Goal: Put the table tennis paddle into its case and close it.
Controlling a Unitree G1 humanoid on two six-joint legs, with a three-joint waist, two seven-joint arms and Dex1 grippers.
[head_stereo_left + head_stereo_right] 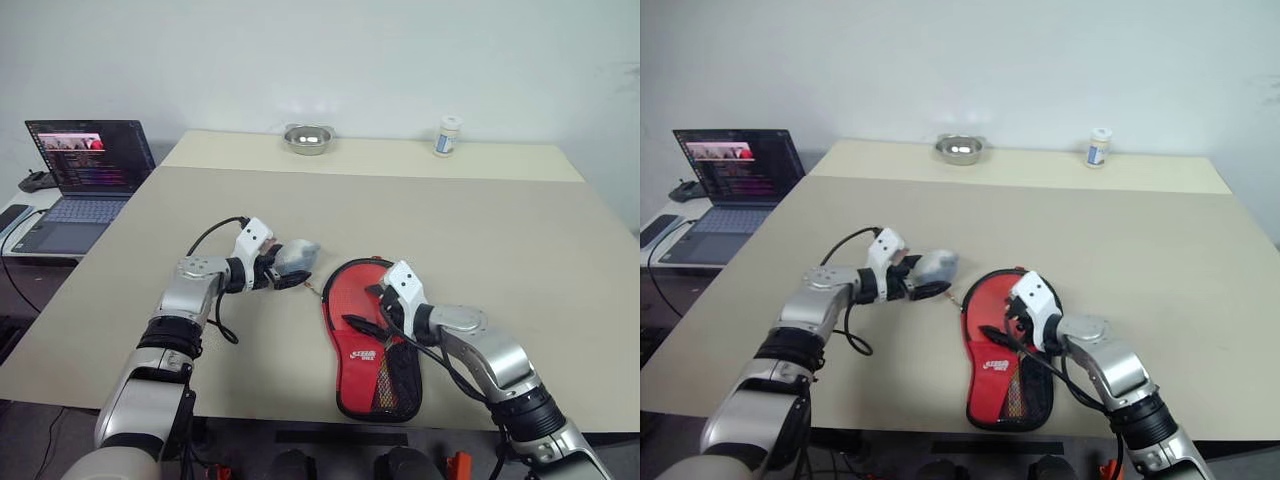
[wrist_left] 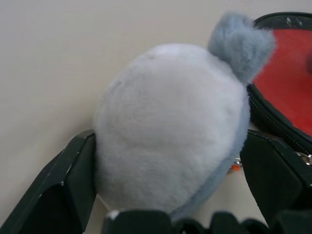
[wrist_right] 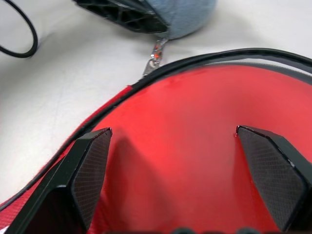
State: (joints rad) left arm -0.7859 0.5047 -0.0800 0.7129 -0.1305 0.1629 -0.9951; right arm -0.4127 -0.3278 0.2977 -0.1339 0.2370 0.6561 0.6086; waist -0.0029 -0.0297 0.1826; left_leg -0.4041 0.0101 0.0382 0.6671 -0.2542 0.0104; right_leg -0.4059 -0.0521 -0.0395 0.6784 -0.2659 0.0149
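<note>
The case (image 1: 368, 340) lies red side up near the front edge of the table (image 1: 500, 230), zipper pull at its rim; the right gripper (image 1: 367, 308) rests over its round end, fingers spread wide and holding nothing. Just beside it, the left gripper (image 1: 283, 272) grips a grey plush toy (image 2: 170, 126) (a fluffy tuft faces the case); a steel bowl (image 1: 307, 138) and small bottle (image 1: 447, 135) stand well apart at the far edge.

place: lab or office | cues: open laptop (image 1: 88, 170) on side desk, plain table (image 1: 500, 240), bare wall (image 1: 350, 50)
</note>
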